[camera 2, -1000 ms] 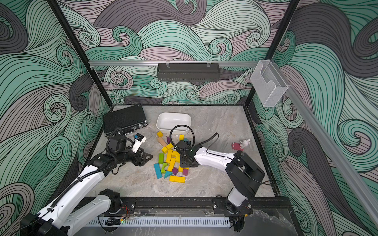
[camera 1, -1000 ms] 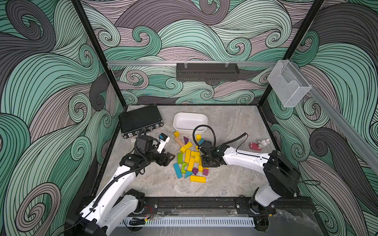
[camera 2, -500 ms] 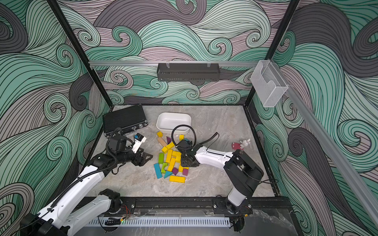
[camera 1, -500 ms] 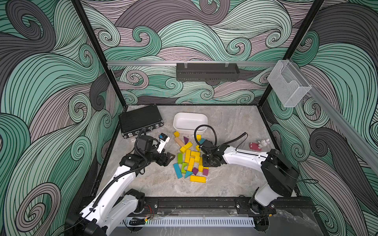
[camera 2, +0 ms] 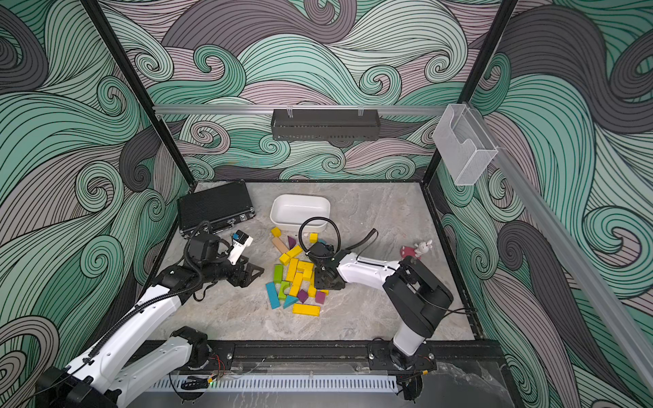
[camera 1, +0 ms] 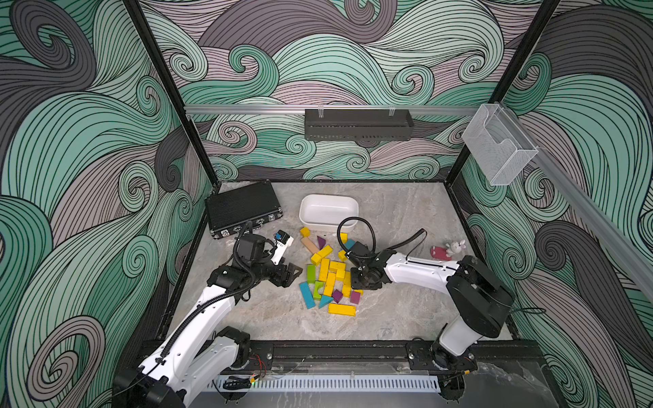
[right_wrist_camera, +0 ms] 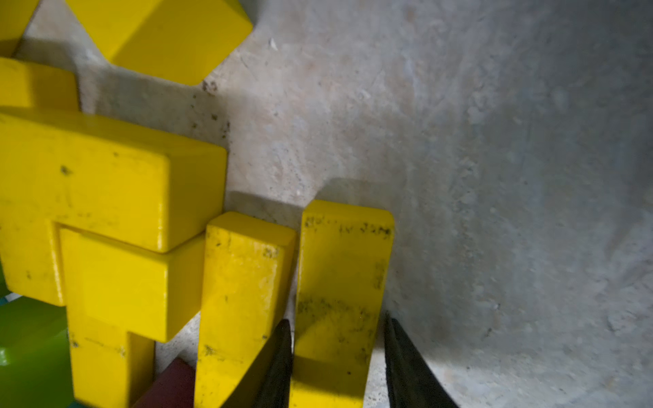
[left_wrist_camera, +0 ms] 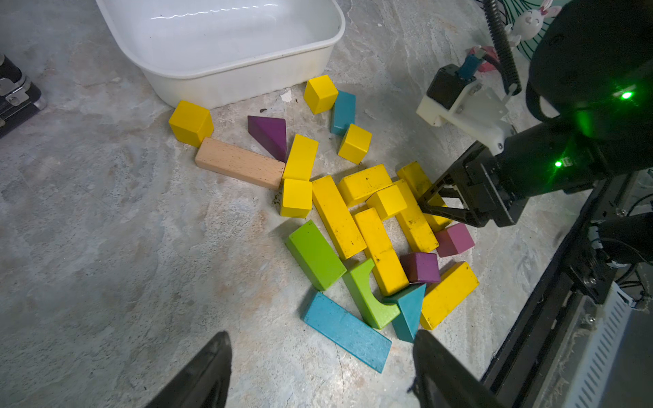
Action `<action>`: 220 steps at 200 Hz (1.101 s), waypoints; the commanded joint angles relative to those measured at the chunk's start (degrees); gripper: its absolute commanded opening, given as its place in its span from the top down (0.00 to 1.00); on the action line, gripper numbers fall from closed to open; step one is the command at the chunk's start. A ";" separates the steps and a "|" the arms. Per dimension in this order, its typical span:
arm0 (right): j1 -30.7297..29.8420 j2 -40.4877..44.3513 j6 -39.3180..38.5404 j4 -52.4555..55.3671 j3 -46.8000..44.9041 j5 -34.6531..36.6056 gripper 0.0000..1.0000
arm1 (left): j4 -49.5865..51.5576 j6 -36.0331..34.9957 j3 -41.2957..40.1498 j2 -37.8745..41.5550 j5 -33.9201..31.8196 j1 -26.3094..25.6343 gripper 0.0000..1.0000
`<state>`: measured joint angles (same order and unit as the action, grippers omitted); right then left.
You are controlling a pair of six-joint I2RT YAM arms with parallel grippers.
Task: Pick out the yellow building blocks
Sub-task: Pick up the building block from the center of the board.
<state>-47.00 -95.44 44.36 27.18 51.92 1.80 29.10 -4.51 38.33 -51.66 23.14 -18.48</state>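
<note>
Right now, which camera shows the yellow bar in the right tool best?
Right wrist view: the yellow bar is big and close inside the right tool. Left wrist shows one end past the tool. In both top views it is nearly hidden.

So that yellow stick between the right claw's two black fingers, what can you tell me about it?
The yellow bar is a long rectangular block, seemingly painted wood, glossy, with rounded edges and dark scuffs. It lies flat on the grey stone-look table at the pile's outer edge, close beside a second yellow bar. The right gripper straddles it, black fingertips against both long sides.
</note>
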 commanded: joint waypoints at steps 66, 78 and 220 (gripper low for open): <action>0.33 -0.09 -3.62 1.98 0.11 1.15 0.65 | 1.22 -0.09 0.95 -1.34 -0.85 -0.33 0.21; 0.33 0.47 -4.46 2.05 -0.09 1.17 0.68 | 1.14 -0.08 0.86 -1.34 -0.79 -0.34 0.21; 0.42 4.06 -18.16 10.82 6.15 0.61 0.89 | 1.30 -0.12 0.68 -0.13 -1.82 -0.43 0.21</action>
<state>-46.89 -94.63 30.85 33.58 55.55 2.13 29.43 -4.51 38.33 -52.86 22.00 -18.48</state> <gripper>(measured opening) 0.307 0.794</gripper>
